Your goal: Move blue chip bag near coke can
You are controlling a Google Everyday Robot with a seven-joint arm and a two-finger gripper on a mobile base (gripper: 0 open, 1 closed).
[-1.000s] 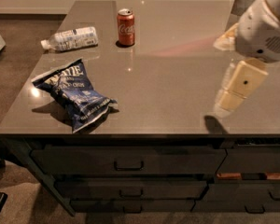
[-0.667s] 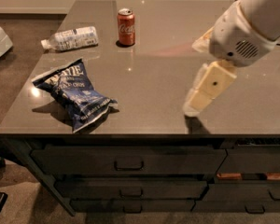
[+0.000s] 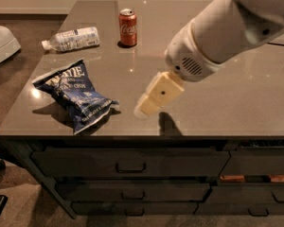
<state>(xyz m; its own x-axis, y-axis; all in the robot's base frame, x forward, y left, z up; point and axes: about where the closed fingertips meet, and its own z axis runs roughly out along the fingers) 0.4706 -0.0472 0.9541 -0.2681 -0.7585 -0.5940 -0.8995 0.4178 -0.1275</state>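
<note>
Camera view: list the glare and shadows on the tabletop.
In the camera view, the glossy table carries a bright glare spot just left of the blue chip bag and small pinpoint highlights in front of the coke can. The gripper, hovering right of the bag near the table's front edge, casts a dark shadow just to its right. The bag shades the surface along its front.

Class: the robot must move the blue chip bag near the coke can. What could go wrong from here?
1. The blue chip bag lies by the front edge of the counter; the gripper, hovering to its right, might nudge it off.
2. The upright coke can could be tipped by the arriving bag.
3. The water bottle, on its side left of the can, could roll.
</note>
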